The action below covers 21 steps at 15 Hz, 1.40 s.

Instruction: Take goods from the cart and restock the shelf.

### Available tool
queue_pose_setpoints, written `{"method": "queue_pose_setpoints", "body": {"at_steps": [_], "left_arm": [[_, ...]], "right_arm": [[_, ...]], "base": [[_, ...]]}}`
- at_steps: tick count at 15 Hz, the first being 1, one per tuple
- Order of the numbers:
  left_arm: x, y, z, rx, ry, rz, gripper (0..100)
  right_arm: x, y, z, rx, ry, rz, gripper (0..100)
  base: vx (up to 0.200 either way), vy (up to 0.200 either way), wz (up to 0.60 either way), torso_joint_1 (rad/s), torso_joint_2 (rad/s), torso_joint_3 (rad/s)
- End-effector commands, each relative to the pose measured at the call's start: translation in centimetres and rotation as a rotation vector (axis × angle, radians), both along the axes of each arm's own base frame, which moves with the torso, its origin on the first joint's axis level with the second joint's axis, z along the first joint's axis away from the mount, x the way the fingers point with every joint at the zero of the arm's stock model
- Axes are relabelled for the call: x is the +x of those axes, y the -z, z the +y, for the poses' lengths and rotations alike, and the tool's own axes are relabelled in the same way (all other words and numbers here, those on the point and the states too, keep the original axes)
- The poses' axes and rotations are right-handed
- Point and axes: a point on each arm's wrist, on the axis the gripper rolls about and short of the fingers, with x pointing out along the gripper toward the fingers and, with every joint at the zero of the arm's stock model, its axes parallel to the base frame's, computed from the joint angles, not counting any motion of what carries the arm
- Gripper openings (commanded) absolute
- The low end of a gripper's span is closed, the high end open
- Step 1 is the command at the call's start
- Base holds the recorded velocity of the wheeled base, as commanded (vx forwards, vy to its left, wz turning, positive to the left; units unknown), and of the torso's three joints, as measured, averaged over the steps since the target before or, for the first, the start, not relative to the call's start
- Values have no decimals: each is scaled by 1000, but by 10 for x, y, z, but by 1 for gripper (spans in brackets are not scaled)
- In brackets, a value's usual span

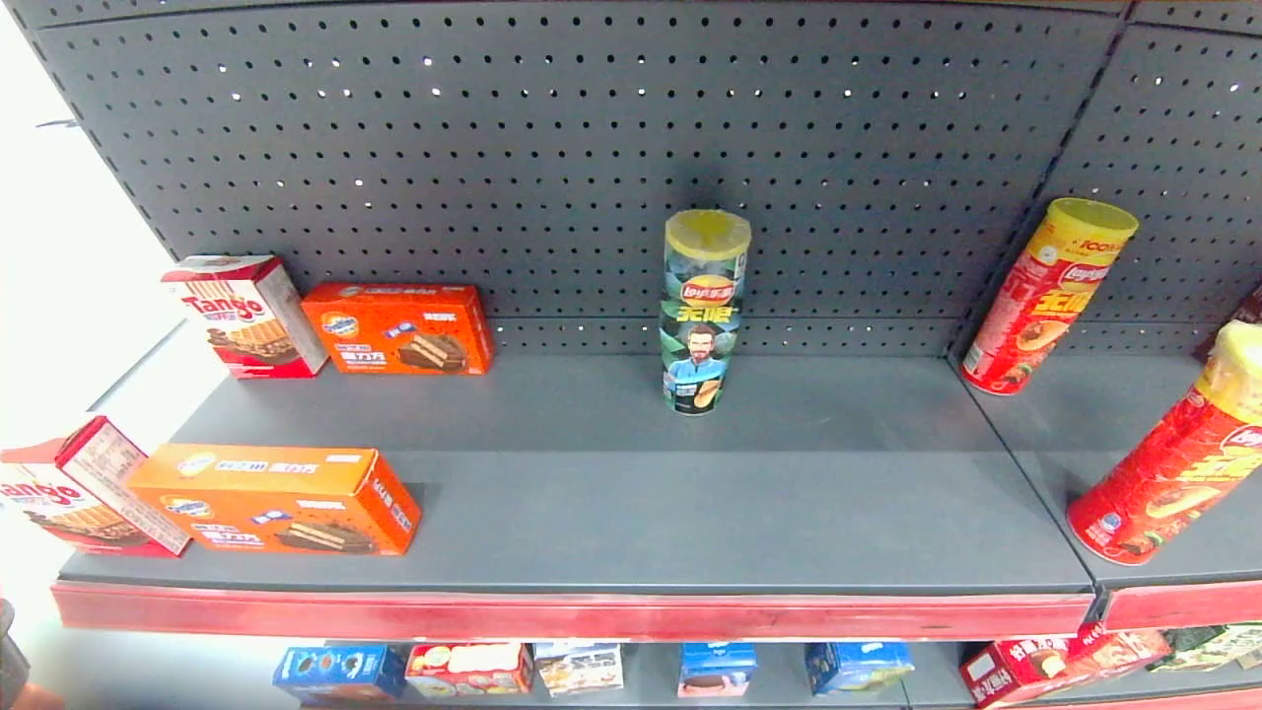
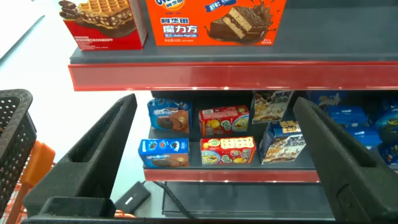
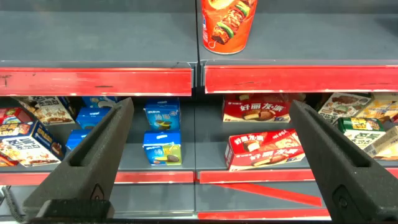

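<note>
A grey shelf (image 1: 611, 493) spans the middle. Behind it rises a dark grey pegboard wall (image 1: 592, 148), a few of its holes shining with light. A red strip (image 1: 572, 611) runs along the shelf's front edge. On its right a second board (image 1: 1075, 434) meets it at a seam. Below it sits a lower shelf (image 1: 646, 685). Left of it lies bright white space (image 1: 59, 247).

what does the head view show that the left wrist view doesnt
Head view, not the left wrist: the green chip can standing mid-shelf, two red chip cans to its right, and the pegboard back. Left wrist, not the head: the left gripper, open, and a black basket. Both: the front orange box and the wafer box beside it near the shelf's red front edge, plus small boxes on the shelf below.
</note>
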Motion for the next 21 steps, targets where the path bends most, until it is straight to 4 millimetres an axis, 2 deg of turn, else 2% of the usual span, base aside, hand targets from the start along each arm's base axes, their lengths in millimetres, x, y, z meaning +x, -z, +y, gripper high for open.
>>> {"method": "queue_pose_setpoints", "body": {"at_steps": [1, 7, 19, 21], "left_arm": [[0, 0, 0, 0, -1, 1, 100], [0, 0, 0, -1, -2, 1, 100], [0, 0, 0, 3, 2, 1, 100], [0, 0, 0, 2, 1, 0, 100]], "right_arm": [[0, 0, 0, -1, 0, -1, 100], [0, 0, 0, 2, 0, 1, 100], [0, 0, 0, 2, 1, 1, 100], [0, 0, 0, 5, 3, -1, 100]], "base": [[0, 0, 0, 0, 0, 0], [0, 0, 0, 0, 0, 0], [0, 0, 600, 4, 2, 3], [0, 0, 0, 0, 0, 0]]}}
